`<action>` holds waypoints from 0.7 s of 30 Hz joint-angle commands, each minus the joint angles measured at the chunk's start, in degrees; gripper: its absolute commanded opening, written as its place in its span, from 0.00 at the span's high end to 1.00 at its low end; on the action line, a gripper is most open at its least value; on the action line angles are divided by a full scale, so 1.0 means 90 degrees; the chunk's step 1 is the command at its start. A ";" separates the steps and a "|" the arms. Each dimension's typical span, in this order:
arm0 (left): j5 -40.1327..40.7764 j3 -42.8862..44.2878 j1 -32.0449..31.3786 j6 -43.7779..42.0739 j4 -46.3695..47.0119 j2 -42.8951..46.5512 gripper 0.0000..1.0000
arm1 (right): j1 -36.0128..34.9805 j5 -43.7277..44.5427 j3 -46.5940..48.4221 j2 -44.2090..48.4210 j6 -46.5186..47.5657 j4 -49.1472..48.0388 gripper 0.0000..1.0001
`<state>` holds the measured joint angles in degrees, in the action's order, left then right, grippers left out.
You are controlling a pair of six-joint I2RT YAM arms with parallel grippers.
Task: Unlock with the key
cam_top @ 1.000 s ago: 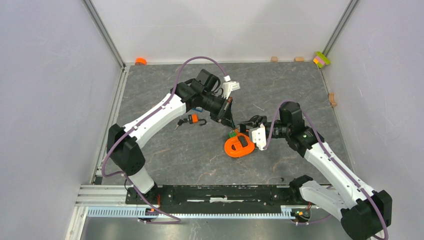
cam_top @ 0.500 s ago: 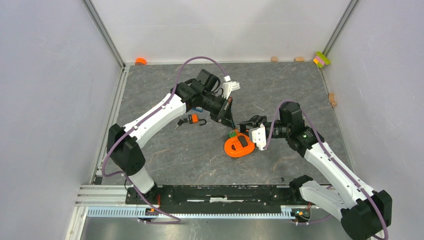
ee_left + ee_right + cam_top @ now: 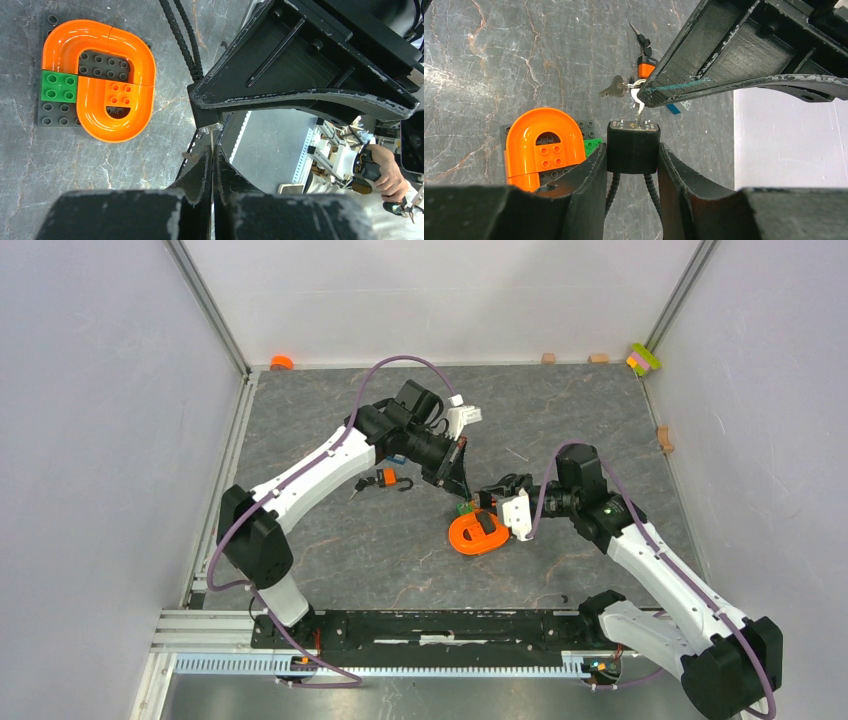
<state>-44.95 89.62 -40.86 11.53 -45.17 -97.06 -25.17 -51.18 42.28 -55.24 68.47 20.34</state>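
Observation:
My right gripper [image 3: 631, 150] is shut on a small black lock [image 3: 632, 141] whose thin black cable [image 3: 650, 192] loops down between its fingers. My left gripper [image 3: 212, 150] is shut on the key [image 3: 640, 114]. The key's thin silvery blade [image 3: 212, 139] goes straight into the top of the lock, and its head is hidden between the fingers. A second silvery key [image 3: 611, 90] hangs from the same ring. In the top view both grippers, left [image 3: 462, 485] and right [image 3: 487, 498], meet above the table's middle.
An orange ring-shaped brick piece [image 3: 478, 532] on a dark baseplate lies just below the grippers. A small orange padlock [image 3: 386, 478] with a black-headed key [image 3: 356, 492] lies to the left. Small blocks [image 3: 644, 358] sit along the far and right walls.
The left arm has shifted slightly to the right. The key stays in the lock and both grips are unchanged.

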 commanded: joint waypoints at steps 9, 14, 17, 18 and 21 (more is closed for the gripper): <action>0.0170 0.0072 -0.0127 -0.0099 -0.0022 -0.0052 0.98 | -0.0103 -0.0231 0.0263 -0.0103 0.0541 0.0123 1.00; 0.0402 0.0081 -0.0167 -0.0112 -0.0020 -0.0080 0.98 | -0.0134 -0.0084 0.0282 -0.0140 0.0362 0.0018 1.00; 0.0491 0.0060 -0.0191 -0.0059 0.0041 -0.0089 0.98 | -0.0172 0.0010 0.0263 -0.0126 0.0240 -0.0075 1.00; 0.0497 0.0032 -0.0186 -0.0019 0.0106 -0.0087 0.98 | -0.0168 0.0022 0.0254 -0.0122 0.0231 -0.0078 1.00; 0.0529 0.0022 -0.0186 0.0036 0.0162 -0.0123 0.98 | -0.0196 0.0003 0.0206 -0.0111 0.0185 -0.0140 1.00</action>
<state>-41.12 89.62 -42.00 11.53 -46.04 -97.56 -26.24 -49.69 42.30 -56.53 68.27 21.10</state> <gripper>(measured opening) 0.023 0.418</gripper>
